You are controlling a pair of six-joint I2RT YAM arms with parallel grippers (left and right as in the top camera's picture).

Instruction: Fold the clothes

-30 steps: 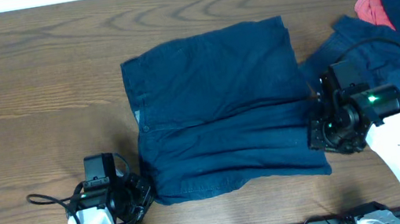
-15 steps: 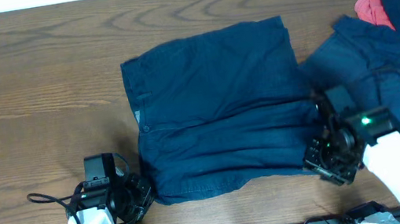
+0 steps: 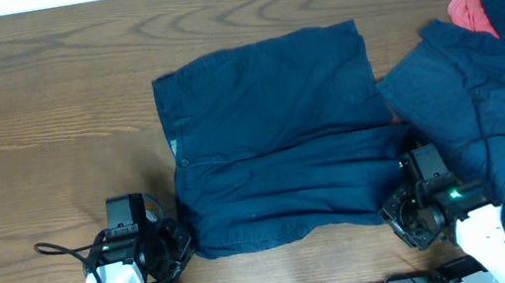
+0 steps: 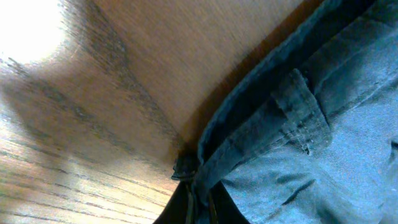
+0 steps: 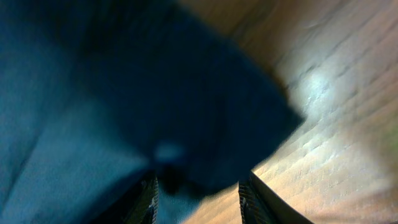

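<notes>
blurred navy fabric (image 5: 112, 93) fills left, its corner between two spread fingers (image 5: 251, 202); wood table (image 5: 336, 93) right.

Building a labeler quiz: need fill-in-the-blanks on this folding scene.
1. The shorts lie spread on a ___ table.
2. The left gripper is shut on the shorts' ___, beside a belt loop.
3. The pink-red piece lies toward the robot's ___ side.
Missing: wooden; waistband; right.

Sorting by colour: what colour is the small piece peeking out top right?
Pink-red; the piece shows best overhead.
</notes>
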